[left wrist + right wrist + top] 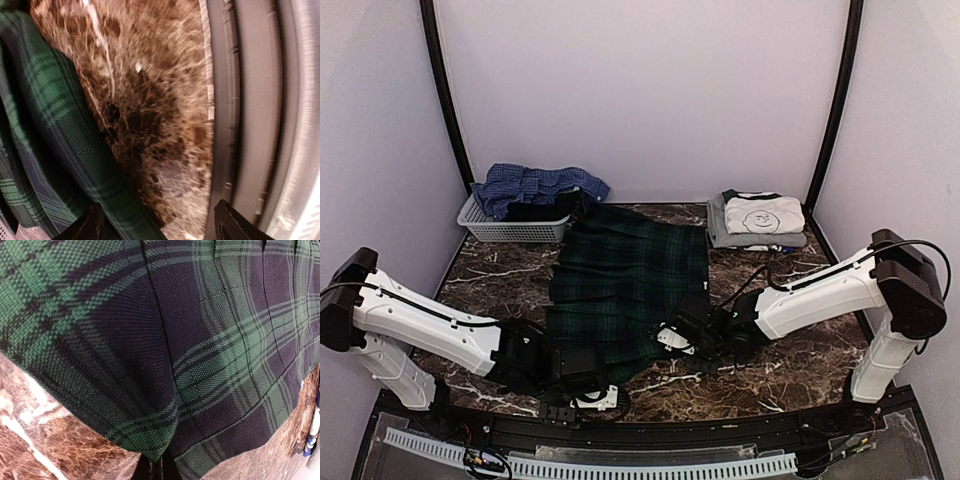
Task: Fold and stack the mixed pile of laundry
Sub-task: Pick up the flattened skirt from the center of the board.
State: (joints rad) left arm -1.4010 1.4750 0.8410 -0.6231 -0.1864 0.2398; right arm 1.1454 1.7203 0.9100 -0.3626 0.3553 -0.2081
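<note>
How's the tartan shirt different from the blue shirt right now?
The tartan shirt is dark green and spread flat on the table; the blue shirt lies crumpled on the basket. The right claw pinches the tartan shirt's near edge; no claw touches the blue shirt. Both are checked.

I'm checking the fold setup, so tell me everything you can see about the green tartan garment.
The tartan garment is woven cloth, dark green and navy checks, with lengthwise creases. It lies spread flat on the marble table. The right gripper is shut on its near right hem; the left gripper stands open beside its near left edge.
</note>
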